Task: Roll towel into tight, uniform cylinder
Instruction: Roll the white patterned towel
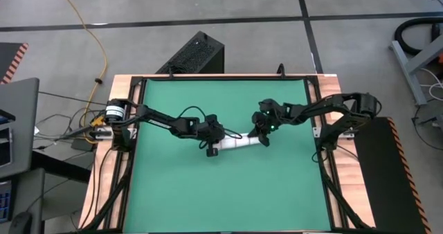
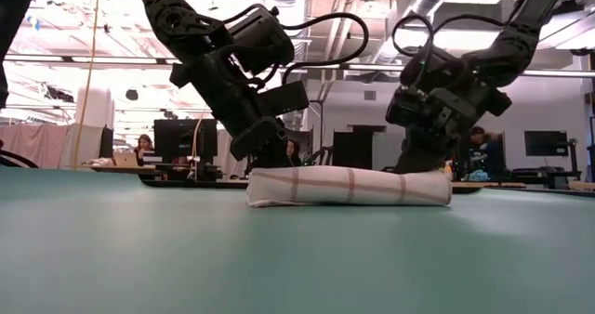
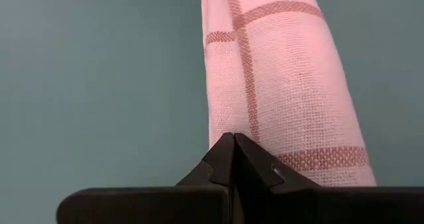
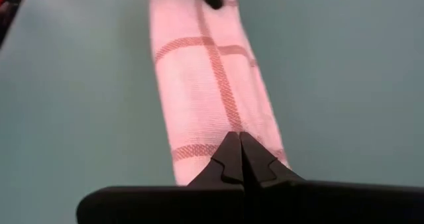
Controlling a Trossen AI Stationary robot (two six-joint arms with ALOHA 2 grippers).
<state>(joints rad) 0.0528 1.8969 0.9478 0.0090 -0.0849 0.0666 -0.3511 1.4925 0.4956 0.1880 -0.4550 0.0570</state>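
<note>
White cloth with red-brown grid lines: the towel (image 1: 235,144) lies rolled into a short cylinder near the middle of the green mat (image 1: 173,192) on the worktop (image 1: 104,185). In the low view the roll (image 2: 349,186) rests flat on the mat, its ends slightly rounded. Left claw (image 1: 212,149) sits at the roll's left end, fingers clenched together with tips meeting at the cloth's edge (image 3: 233,144); whether any fabric is pinched between them, cannot tell. Right claw (image 1: 263,140) sits at the opposite end, likewise clenched, tips touching the towel (image 4: 238,144). Both arms reach inward from the mat's sides, the roll spanning between the two claws.
</note>
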